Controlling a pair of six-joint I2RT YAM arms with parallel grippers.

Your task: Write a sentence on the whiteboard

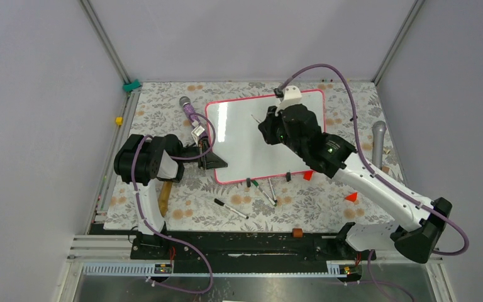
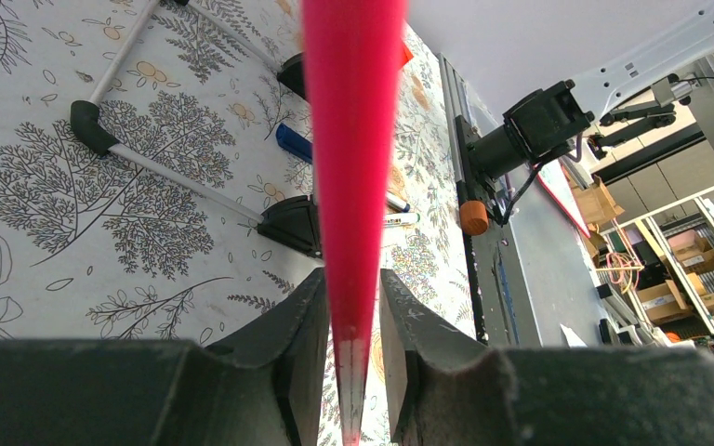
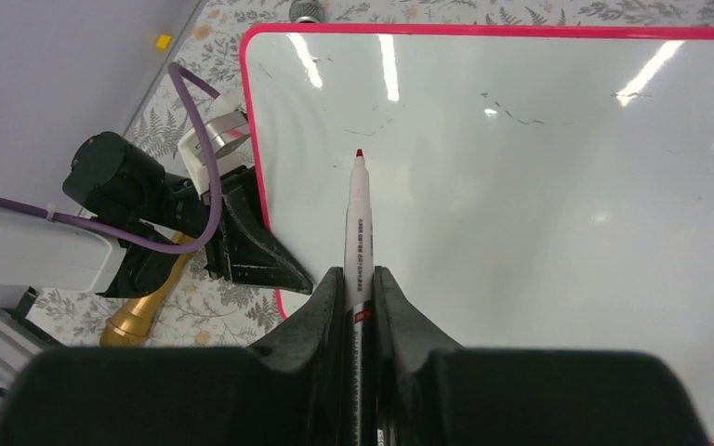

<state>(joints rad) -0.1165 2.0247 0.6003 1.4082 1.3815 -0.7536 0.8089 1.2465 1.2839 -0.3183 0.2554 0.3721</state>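
Note:
The whiteboard stands on the flowered table, a glossy white sheet in a thin pink frame. My left gripper is at its near left edge. In the left wrist view the pink frame runs between the fingers and touches both tips of the left gripper. My right gripper hovers in front of the board's middle. It is shut on a white marker, whose red tip points at the whiteboard. No sentence shows, only faint grey marks.
Loose markers lie in front of the board. A purple microphone is at its far left, a grey one at the right, and a gold handle by the left arm. Two orange cones sit under the right arm.

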